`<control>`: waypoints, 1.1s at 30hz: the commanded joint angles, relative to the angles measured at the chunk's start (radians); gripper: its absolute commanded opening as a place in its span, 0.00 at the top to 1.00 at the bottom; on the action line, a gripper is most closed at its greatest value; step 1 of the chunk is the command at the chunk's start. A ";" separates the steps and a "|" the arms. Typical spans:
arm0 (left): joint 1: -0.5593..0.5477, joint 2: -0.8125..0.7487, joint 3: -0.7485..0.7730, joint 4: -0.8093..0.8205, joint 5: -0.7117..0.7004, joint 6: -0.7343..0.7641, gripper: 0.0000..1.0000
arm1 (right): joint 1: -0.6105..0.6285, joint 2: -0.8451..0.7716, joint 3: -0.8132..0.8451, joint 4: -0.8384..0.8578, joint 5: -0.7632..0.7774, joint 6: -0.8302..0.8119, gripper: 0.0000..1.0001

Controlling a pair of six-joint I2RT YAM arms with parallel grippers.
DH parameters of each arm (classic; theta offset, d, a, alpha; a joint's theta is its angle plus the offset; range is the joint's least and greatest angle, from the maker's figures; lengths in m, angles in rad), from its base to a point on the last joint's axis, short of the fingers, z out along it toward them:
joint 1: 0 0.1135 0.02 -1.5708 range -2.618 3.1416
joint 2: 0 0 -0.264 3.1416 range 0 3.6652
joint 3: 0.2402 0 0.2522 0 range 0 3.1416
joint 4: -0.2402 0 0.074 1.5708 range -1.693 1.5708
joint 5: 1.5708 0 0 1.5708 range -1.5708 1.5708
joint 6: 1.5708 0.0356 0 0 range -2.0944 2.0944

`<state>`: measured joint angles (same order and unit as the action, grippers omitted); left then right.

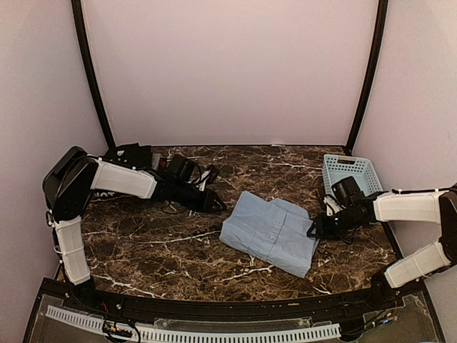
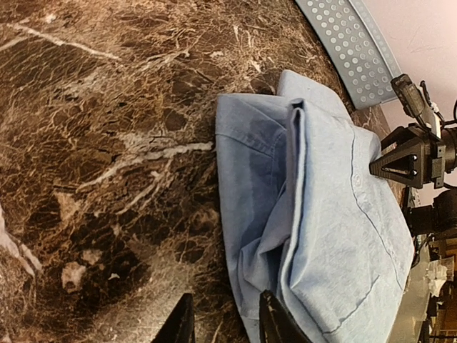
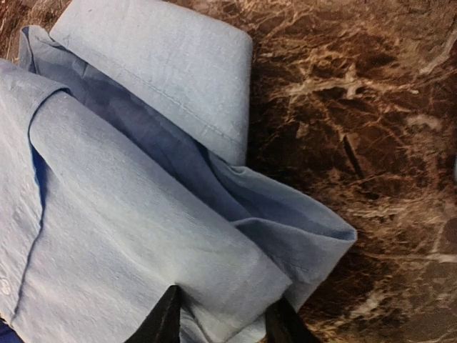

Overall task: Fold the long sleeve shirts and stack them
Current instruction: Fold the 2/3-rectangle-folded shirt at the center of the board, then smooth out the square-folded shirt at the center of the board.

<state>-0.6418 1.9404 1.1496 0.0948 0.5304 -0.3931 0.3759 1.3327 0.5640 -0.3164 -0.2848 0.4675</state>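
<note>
the light blue shirt (image 1: 271,232) lies on the marble table (image 1: 150,246) a little right of centre. it is already brought in to a compact, slightly skewed rectangle with the button front up, so the folding of this one looks nearly finished. it is not tidy: in the wrist views the layers gape along both side edges, and a doubled cuff or hem pokes out at the right. the left gripper (image 2: 225,321) sits low by the shirt's far left corner, its fingers parted with only marble and the very edge of the cloth between them, holding nothing. the right gripper (image 3: 223,321) is at the shirt's right edge, fingers likewise spread, astride the folded layers. cloth fills the gap but shows no squeeze, so i judge it loose rather than pinched. what is left, by my reading, is perhaps a last tuck or smoothing of this shirt, then the whole of the black one, then the stacking; no stack exists yet. a dark shape (image 1: 130,153) at the far left, behind the left arm, may be the black shirt, but i cannot tell it from the arm's own parts. the pale blue basket (image 1: 350,174) stands at the far right, just beyond the right gripper.
</note>
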 commanded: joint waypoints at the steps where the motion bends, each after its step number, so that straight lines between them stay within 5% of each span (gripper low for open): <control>1: -0.046 -0.086 0.038 -0.014 -0.108 0.044 0.70 | 0.010 -0.094 -0.017 -0.054 0.149 0.065 0.58; 12: -0.116 -0.101 0.088 0.063 -0.116 0.045 0.69 | 0.118 -0.299 0.017 -0.003 0.125 0.072 0.57; 20: -0.163 0.025 0.173 0.155 -0.065 -0.001 0.68 | 0.162 -0.168 -0.002 0.195 -0.025 0.042 0.52; 33: -0.162 0.284 0.319 0.154 -0.147 0.024 0.68 | 0.130 0.032 -0.070 0.263 0.116 0.052 0.50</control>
<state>-0.8070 2.2082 1.4216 0.2527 0.4175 -0.3943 0.5167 1.3563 0.5251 -0.0757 -0.2310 0.5179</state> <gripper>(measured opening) 0.323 0.498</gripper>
